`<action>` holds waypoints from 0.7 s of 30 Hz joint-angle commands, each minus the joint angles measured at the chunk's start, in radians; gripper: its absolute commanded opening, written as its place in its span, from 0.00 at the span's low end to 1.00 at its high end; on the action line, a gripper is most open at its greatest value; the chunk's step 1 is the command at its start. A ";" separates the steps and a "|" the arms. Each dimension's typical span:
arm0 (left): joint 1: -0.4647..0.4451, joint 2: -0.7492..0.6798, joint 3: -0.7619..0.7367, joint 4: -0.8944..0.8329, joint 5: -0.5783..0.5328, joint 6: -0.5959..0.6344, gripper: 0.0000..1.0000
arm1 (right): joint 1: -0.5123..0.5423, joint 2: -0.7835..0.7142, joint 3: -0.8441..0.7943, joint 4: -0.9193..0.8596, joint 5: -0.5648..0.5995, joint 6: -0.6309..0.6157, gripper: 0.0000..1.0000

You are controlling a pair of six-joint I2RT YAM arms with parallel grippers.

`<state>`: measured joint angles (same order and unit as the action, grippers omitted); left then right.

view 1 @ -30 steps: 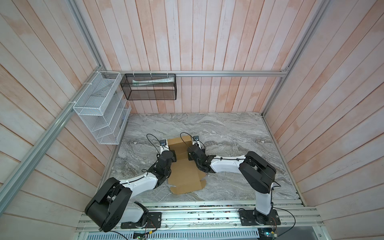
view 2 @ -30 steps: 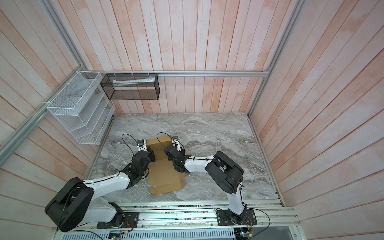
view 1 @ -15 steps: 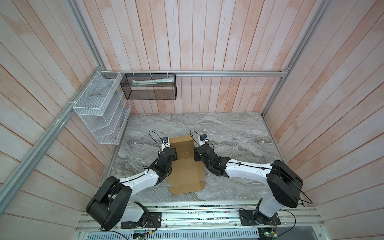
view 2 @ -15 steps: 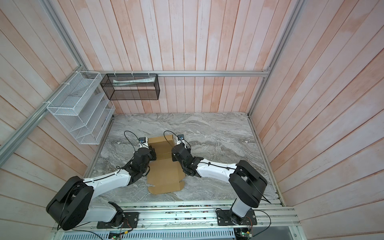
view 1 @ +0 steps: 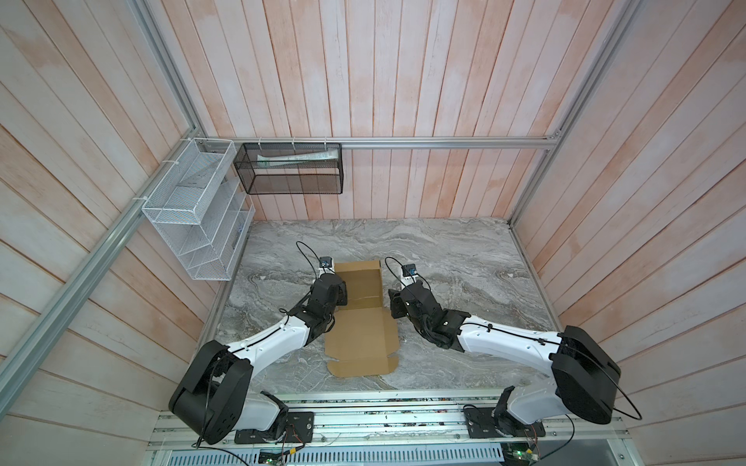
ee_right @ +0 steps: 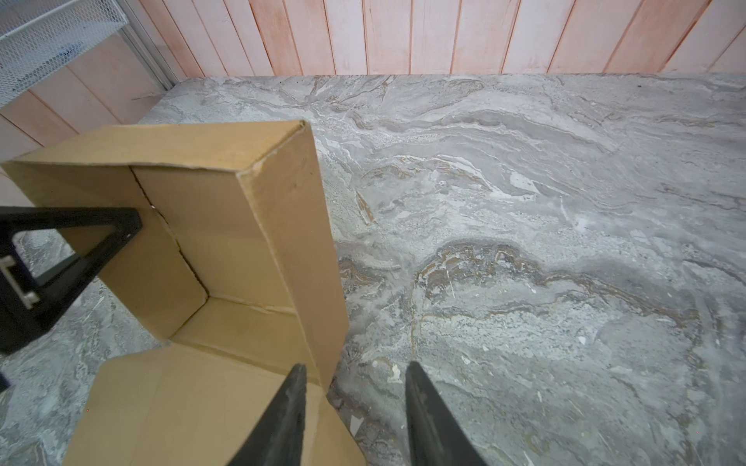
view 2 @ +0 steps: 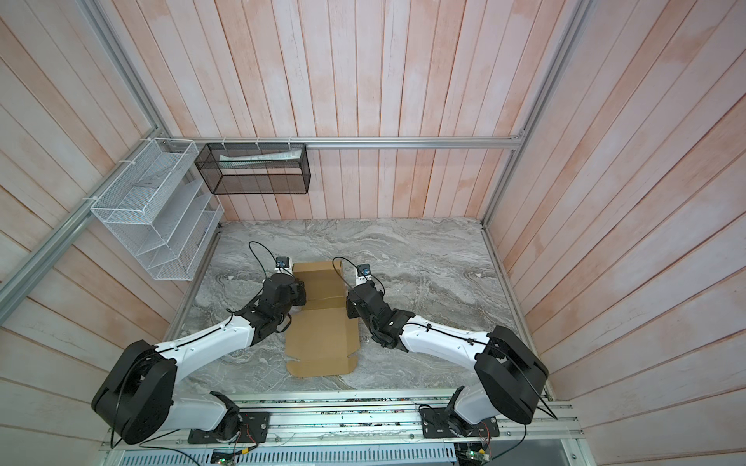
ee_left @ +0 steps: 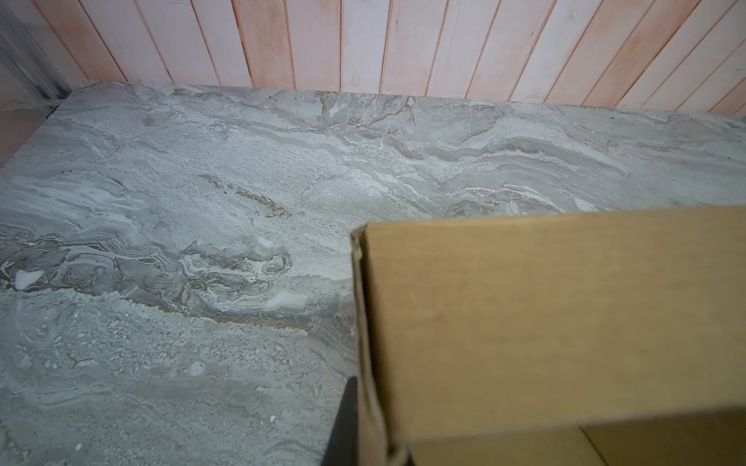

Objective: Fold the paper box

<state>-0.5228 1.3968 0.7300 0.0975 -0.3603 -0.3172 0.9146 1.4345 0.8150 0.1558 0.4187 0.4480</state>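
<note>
Brown paper box (view 1: 360, 322) on table (view 1: 464, 258)

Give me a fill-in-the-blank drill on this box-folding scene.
1. Of the left gripper and the right gripper, the one clamped on the paper box's raised wall is the ___.
2. The right gripper's jaws stand ___, holding nothing.
3. The paper box's near panel lies ___ on the table.
4. The wire rack on the side wall is coloured ___.
Missing words: left; open; flat; white.
</note>
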 commanded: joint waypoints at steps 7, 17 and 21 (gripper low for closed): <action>0.023 0.088 0.171 -0.230 0.110 0.010 0.00 | -0.058 -0.138 -0.097 -0.016 -0.061 -0.008 0.42; 0.029 0.241 0.387 -0.431 0.167 0.049 0.00 | -0.088 -0.225 -0.153 -0.022 -0.100 -0.015 0.42; 0.030 0.297 0.463 -0.492 0.174 0.068 0.00 | -0.093 -0.252 -0.173 -0.019 -0.108 -0.012 0.42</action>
<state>-0.4988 1.6634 1.1408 -0.3161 -0.2111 -0.2771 0.8288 1.2045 0.6601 0.1490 0.3309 0.4408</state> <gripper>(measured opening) 0.056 0.417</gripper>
